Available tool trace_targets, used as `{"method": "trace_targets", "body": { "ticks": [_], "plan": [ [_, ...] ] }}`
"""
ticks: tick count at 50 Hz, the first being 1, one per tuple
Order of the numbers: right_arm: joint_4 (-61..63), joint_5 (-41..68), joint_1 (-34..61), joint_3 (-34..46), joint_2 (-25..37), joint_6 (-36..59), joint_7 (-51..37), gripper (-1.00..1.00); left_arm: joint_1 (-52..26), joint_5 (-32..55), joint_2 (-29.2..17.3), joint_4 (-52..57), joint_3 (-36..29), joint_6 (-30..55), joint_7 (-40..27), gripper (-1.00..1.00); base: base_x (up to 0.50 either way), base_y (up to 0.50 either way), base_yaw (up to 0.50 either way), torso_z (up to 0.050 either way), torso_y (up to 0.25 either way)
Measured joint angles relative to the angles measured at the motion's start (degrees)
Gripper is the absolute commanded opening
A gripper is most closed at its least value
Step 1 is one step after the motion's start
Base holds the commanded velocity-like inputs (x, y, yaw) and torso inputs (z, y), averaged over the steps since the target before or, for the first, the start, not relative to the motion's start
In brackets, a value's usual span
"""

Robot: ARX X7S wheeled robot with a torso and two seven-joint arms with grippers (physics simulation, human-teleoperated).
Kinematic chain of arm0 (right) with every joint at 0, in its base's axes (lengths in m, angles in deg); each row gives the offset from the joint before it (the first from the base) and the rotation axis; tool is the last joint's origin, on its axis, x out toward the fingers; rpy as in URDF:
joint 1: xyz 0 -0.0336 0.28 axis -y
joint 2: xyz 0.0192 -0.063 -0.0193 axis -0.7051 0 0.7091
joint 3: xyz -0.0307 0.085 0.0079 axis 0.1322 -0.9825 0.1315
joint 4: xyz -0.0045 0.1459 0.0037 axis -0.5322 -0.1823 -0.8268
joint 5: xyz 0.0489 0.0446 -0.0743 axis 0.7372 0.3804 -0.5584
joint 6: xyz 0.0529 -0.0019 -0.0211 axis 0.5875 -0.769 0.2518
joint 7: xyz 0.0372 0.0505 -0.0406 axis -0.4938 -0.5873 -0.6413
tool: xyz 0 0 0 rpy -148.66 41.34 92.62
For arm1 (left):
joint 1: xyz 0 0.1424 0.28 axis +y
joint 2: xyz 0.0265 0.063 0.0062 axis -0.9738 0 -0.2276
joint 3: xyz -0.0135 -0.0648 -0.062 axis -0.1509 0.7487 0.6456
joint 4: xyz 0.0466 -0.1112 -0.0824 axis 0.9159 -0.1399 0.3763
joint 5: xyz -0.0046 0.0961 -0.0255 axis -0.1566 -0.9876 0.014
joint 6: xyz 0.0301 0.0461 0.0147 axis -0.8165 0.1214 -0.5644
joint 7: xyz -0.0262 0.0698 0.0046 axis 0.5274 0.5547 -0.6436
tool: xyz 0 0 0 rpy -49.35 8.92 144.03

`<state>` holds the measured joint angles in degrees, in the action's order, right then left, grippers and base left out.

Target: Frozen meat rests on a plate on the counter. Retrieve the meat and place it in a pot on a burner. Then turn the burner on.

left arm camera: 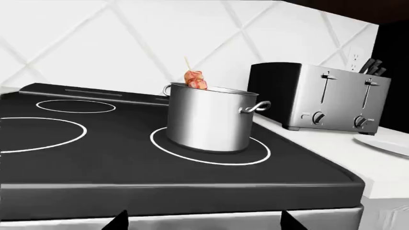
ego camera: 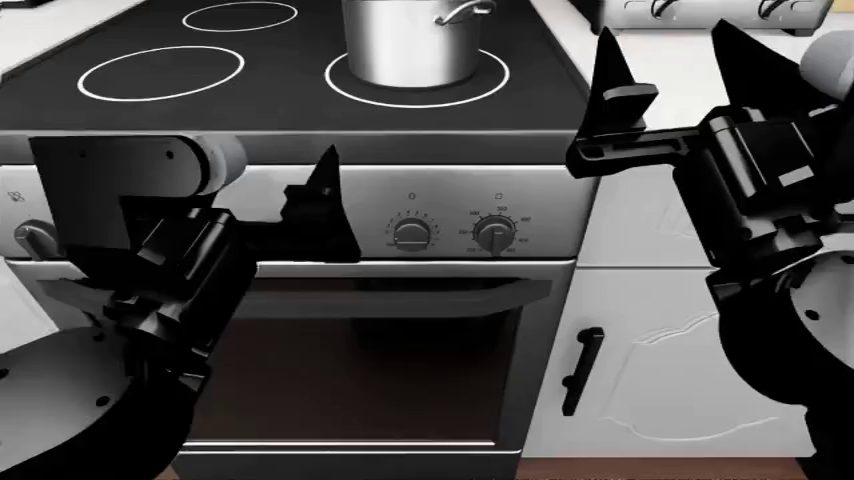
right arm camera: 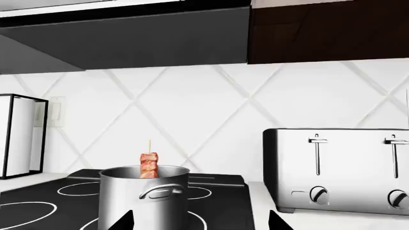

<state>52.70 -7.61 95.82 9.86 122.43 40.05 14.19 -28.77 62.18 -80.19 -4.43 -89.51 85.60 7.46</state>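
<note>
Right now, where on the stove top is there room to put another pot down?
The big ring left of the pot is bare black glass, and so is the smaller ring behind it. The pot fills its own burner. To its right it is crowded: the toaster and the plate sit on the counter.

The pot (left arm camera: 212, 119) stands upright on the black glass cooktop (left arm camera: 128, 165), inside the burner (left arm camera: 255, 158) ring nearest the cooktop's edge that borders the counter (left arm camera: 357, 163). The meat (left arm camera: 195, 80) leans against the pot's far rim, its top chunks and skewer tip poking above it. Two more white rings mark the glass towards the cooktop's other side. On the counter, a chrome four-slot toaster (left arm camera: 332, 98) sits against the tiled wall, just beside the cooktop's edge, with dark knife handles (left arm camera: 372, 66) behind it. The rim of the plate (left arm camera: 386, 143) shows near the counter's front. Two dark fingertips (left arm camera: 119, 223) of the left gripper (left arm camera: 204, 224) stand well apart, holding nothing.
</note>
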Motion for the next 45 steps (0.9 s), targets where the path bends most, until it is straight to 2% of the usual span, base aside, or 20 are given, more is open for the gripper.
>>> {"method": "trace_targets", "body": {
  "ticks": [21,45],
  "plan": [
    [7.00,-10.57,-6.11,0.55,0.69,-5.96,-1.60,1.00,2.84,-6.08,2.97,-2.50,-3.27,-1.75,1.02,1.00,0.00,0.00,0.00,-0.050,0.000],
    [7.40,-13.11,-8.31,0.64,0.58,-8.41,-1.08,1.00,3.12,-7.40,3.15,-2.74,-3.79,-2.40,0.59,1.00,0.00,0.00,0.00,-0.050,0.000]
  ]
}}
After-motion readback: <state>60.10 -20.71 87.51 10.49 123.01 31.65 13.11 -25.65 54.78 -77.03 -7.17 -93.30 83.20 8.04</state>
